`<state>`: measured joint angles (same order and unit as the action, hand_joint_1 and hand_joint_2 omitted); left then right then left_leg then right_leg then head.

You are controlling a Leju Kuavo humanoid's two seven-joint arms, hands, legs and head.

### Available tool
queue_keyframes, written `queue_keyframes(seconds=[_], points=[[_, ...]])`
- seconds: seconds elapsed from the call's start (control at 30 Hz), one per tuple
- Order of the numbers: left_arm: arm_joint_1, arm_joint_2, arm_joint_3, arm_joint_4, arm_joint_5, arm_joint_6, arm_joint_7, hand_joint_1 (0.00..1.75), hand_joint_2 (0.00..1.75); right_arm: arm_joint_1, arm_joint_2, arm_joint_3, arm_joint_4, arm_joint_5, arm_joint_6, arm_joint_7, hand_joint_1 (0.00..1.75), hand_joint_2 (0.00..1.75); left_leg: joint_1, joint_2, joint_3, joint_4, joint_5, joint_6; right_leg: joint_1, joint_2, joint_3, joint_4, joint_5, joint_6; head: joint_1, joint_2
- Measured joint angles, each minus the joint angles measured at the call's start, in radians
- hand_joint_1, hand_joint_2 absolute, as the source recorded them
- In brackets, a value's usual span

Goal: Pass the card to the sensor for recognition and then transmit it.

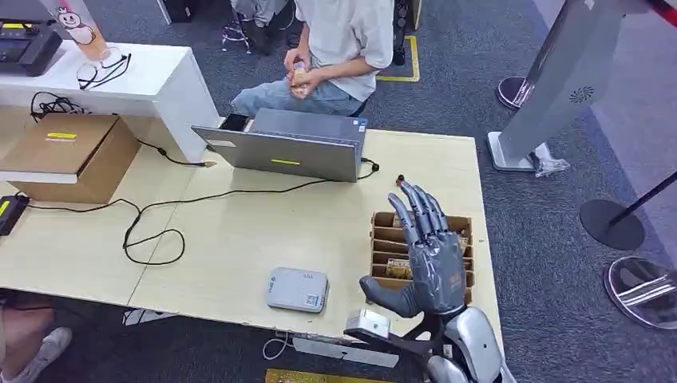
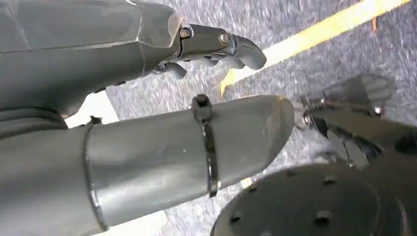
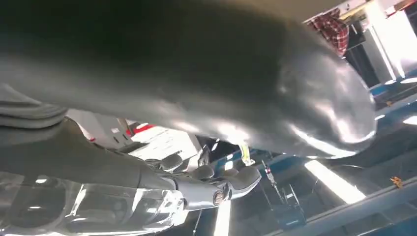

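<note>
Right hand raised over the card box, holding nothing.

The right hand (image 1: 427, 255) hovers above the cardboard box (image 1: 383, 222) at the table's (image 1: 239, 239) right edge, fingers stretched apart and thumb out to the side, nothing in it. The box is split into several slots holding cards (image 1: 397, 270); how many cards cannot be told. One grey sensor (image 1: 297, 289) lies flat near the table's front edge, left of the box and apart from it. One open laptop (image 1: 287, 144) sits at the far edge, with a seated person (image 1: 335, 48) behind it. One brown carton (image 1: 68, 152) stands far left. The left hand (image 2: 147, 98) hangs over grey floor, fingers loosely curled, gripping nothing.
</note>
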<state>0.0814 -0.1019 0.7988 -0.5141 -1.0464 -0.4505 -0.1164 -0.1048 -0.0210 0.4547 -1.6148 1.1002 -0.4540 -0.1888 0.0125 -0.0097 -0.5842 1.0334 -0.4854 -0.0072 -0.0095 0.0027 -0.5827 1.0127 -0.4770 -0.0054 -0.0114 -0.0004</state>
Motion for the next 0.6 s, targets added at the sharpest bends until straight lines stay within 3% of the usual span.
queue_keyframes(seconds=[0.23,0.6], points=[[-0.052,0.043,0.002,0.12,-0.028,0.027,-0.018,0.0,0.0,-0.004,0.0,0.004,0.022,0.096,-0.014,0.037,0.0,0.0,0.0,0.0,0.0,0.0,0.0,0.0,0.0,0.0,0.0,0.0,0.0,0.0,0.0,0.0],[-0.075,0.07,0.002,0.199,-0.04,0.038,-0.023,0.0,0.0,0.004,-0.001,-0.002,0.032,0.207,-0.013,0.082,0.0,0.0,0.0,0.0,0.0,0.0,0.0,0.0,0.0,0.001,-0.001,0.0,0.0,0.0,0.0,0.0]])
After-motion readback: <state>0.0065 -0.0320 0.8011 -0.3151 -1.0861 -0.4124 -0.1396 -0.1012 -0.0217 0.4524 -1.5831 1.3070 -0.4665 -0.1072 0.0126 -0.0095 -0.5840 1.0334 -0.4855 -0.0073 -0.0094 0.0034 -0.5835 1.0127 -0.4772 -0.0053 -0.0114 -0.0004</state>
